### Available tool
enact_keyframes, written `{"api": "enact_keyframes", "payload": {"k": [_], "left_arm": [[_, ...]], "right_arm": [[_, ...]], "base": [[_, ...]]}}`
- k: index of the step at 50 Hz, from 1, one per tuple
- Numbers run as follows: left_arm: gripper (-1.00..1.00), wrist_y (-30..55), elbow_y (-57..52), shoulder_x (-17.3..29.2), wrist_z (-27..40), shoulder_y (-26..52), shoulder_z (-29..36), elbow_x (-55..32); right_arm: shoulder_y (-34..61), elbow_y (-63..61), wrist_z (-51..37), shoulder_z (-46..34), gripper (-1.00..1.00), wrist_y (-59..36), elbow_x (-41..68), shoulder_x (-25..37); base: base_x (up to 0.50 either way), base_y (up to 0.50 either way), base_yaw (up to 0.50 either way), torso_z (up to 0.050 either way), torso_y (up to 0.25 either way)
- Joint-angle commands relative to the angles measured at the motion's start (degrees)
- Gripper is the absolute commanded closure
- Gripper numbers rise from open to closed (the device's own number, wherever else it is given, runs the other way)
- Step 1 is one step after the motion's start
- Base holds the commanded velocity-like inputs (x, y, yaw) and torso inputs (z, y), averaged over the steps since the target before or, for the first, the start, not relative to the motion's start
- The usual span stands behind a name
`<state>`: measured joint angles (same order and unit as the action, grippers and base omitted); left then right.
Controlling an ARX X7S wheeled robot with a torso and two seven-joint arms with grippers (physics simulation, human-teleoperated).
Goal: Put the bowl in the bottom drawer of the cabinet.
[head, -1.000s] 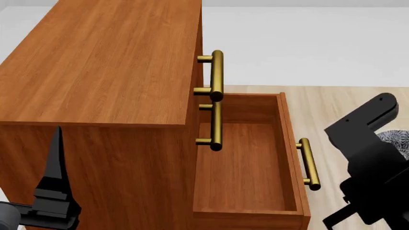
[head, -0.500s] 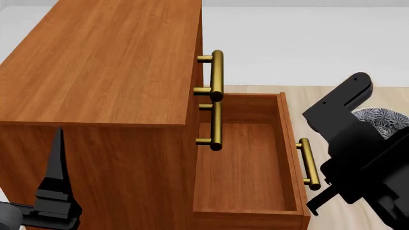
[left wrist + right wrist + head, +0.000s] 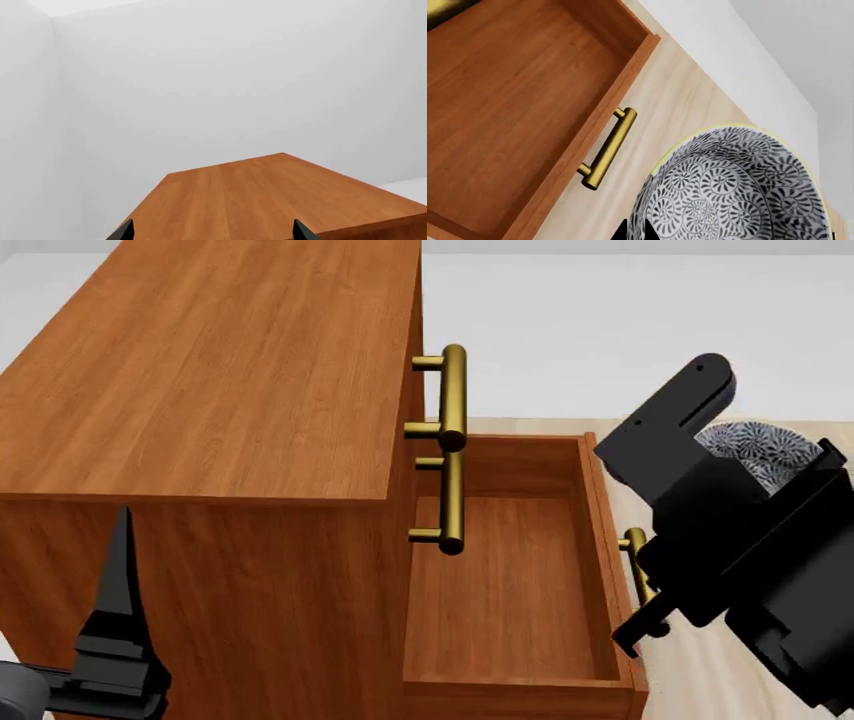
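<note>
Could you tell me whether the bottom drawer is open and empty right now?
Open and empty: the bottom drawer juts out from the cabinet, showing a bare wooden floor.

Bare simulated room: plain white walls (image 3: pixel 220 90), pale wood-plank floor (image 3: pixel 674 115), one reddish-brown cabinet (image 3: pixel 227 370); no other furnishings visible.

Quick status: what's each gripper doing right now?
Left gripper: open, empty, over the cabinet top.
Right gripper: shut on the bowl, beside the bottom drawer.

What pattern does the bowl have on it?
The bowl is white with dense dark blue-grey swirl motifs and a pale rim, clearest in the right wrist view.
</note>
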<state>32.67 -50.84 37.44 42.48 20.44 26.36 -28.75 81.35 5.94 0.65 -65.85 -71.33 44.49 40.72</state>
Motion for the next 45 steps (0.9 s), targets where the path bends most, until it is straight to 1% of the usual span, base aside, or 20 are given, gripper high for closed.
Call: {"api": "enact_keyframes", "payload": {"k": [1, 11, 23, 27, 33, 37, 38, 43, 44, 45], "left_arm": [[-1.0, 0.2, -0.1, 0.1, 0.2, 0.2, 0.1, -0.1], [-1.0, 0.1, 0.0, 0.1, 0.3, 0.2, 0.2, -0.1], [-1.0, -0.1, 0.0, 0.3, 0.4, 0.1, 0.3, -0.2], [-1.0, -0.1, 0.0, 0.3, 0.4, 0.2, 0.4, -0.1], [-1.0, 0.2, -0.2, 0.4, 0.6, 0.3, 0.4, -0.3], [-1.0, 0.2, -0.1, 0.4, 0.6, 0.4, 0.6, -0.2], [-1.0, 0.0, 0.0, 0.4, 0.5, 0.3, 0.6, -0.2], [-1.0, 0.3, -0.2, 0.4, 0.6, 0.5, 0.5, -0.4], [-1.0, 0.1, -0.1, 0.4, 0.6, 0.4, 0.6, -0.2], [-1.0, 0.0, 0.0, 0.5, 0.6, 0.4, 0.7, -0.1]], "right_arm": [[1.1, 0.1, 0.5, -0.6, 1.0, 0.9, -2.1, -0.5], [1.1, 0.1, 0.5, -0.7, 1.0, 0.9, -2.0, -0.4], [3.2, 0.4, 4.5, -5.6, 1.0, 4.6, -5.8, -1.8], [3.7, 0.5, 4.9, -5.7, 1.0, 4.9, -5.9, -2.0], [4.3, -0.1, 8.0, -8.0, 1.0, 8.1, -7.4, -2.0], [4.3, 1.3, 8.8, -8.4, 1.0, 9.1, -7.9, -2.7], [4.4, 1.5, 10.3, -9.4, 1.0, 10.6, -8.6, -2.8], [4.4, 3.2, 11.4, -10.0, 1.0, 12.3, -9.4, -3.8], [4.5, 3.0, 12.6, -10.6, 1.0, 14.4, -10.0, -3.7], [4.6, 3.4, 12.8, -11.0, 1.0, 14.4, -10.3, -4.1]], "base": [[0.0, 0.0, 0.0, 0.0, 0.0], [0.0, 0.0, 0.0, 0.0, 0.001], [0.0, 0.0, 0.0, 0.0, 0.0], [0.0, 0.0, 0.0, 0.0, 0.003], [0.0, 0.0, 0.0, 0.0, 0.0], [0.0, 0.0, 0.0, 0.0, 0.0], [0.0, 0.0, 0.0, 0.0, 0.0], [0.0, 0.0, 0.0, 0.0, 0.0], [0.0, 0.0, 0.0, 0.0, 0.0], [0.0, 0.0, 0.0, 0.0, 0.0]]}}
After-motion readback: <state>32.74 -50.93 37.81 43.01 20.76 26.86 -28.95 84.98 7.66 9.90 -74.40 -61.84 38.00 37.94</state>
